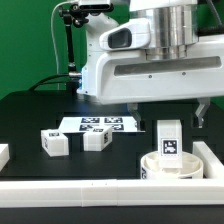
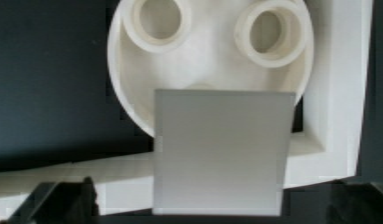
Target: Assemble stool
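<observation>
Because the seat [image 1: 152, 166] sits nearest the camera, tucked into the corner of the white border rails [image 1: 100, 188] at the exterior view's right, the robot has a natural brace there, though it is not clear whether the disc actually touches the rails. One leg [image 1: 170, 138] stands upright on the seat. The wrist view shows it in front of two empty round sockets [image 2: 161, 30], with its foot hidden, so how deeply it is seated cannot be told. Above it hangs the gripper [image 1: 169, 114], jaws spread wide to either side of the leg and holding nothing.

The step in hand appears to be fixing this leg into its socket. To do it well, the arm should descend straight and keep the leg centred between the jaws. It should close on the flat faces rather than the corners, then turn about the leg's own axis without dragging the seat out of the corner.

Farther back, a second leg [image 1: 95, 139] and a third leg [image 1: 55, 143] lie on the black table [image 1: 30, 115], just in front of the marker board [image 1: 105, 124].
</observation>
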`<state>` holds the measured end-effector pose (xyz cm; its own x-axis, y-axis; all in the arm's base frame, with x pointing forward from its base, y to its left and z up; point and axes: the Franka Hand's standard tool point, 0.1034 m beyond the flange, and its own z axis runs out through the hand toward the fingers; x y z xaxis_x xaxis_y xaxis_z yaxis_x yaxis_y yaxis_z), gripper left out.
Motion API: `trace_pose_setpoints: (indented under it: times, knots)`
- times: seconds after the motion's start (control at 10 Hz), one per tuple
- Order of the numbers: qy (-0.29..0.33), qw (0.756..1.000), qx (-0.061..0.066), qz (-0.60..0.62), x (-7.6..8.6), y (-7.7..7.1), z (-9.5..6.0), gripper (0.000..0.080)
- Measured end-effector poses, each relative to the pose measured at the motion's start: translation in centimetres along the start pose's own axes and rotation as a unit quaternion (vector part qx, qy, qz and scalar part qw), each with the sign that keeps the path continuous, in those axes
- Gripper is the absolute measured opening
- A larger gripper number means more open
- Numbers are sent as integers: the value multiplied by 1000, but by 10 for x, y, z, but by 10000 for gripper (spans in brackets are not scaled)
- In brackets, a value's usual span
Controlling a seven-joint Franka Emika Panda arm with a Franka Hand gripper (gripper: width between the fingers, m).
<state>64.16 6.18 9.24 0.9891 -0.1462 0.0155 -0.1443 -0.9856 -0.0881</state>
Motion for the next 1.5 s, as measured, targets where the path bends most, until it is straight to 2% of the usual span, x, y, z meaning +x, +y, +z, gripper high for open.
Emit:
trace_pose_setpoints:
  times: [0.3, 0.5, 0.6, 0.7, 1.0, 1.1, 1.2, 1.5]
  knots:
    - [-3, 1000, -1, -1, -2, -1, 4, 649]
    - [-3, 1000, -1, -1, -3, -1, 4, 392]
    - [-3, 1000, -1, -1, -3, -1, 4, 392]
    - [-3, 1000, -1, -1, -3, -1, 4, 337]
    - [-3, 1000, 0, 7, -3, -1, 4, 337]
    - [-5, 999, 8, 41, -2, 0, 4, 337]
    - [-7, 995, 28, 99, -1, 3, 4, 338]
    - [-12, 974, 43, 223, -1, 2, 4, 340]
